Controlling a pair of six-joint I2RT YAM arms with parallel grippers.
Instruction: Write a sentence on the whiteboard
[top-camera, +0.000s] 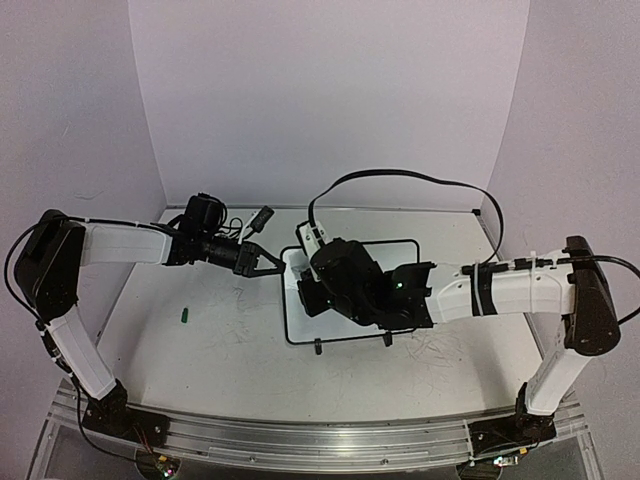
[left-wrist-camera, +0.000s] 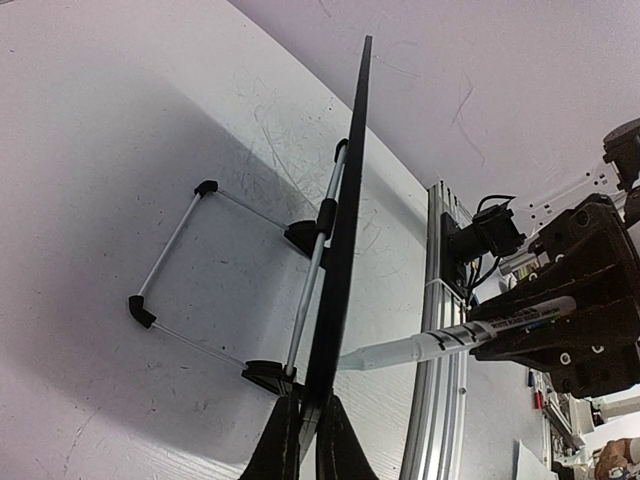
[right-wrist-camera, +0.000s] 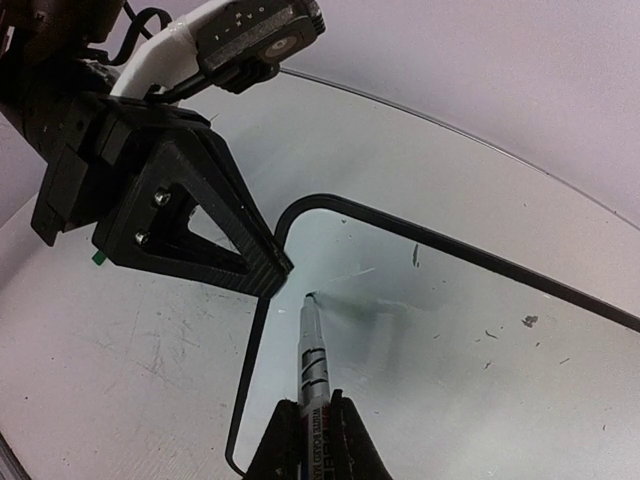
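largely, right arm (top-camera: 500, 285) hides whiteboard (top-camera: 380, 252)

Overhead, my right arm (top-camera: 385, 290) hides most of the whiteboard (top-camera: 340, 328). I can't identify the tiny green object (top-camera: 185, 316) left of it. The marker (right-wrist-camera: 312, 345) has its label cut off at the frame's bottom.

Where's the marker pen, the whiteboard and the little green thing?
marker pen (right-wrist-camera: 313, 342): right wrist view, on its white barrel.
whiteboard (right-wrist-camera: 420, 400): right wrist view, on its bare white face.
little green thing (top-camera: 186, 316): top external view, on its middle.
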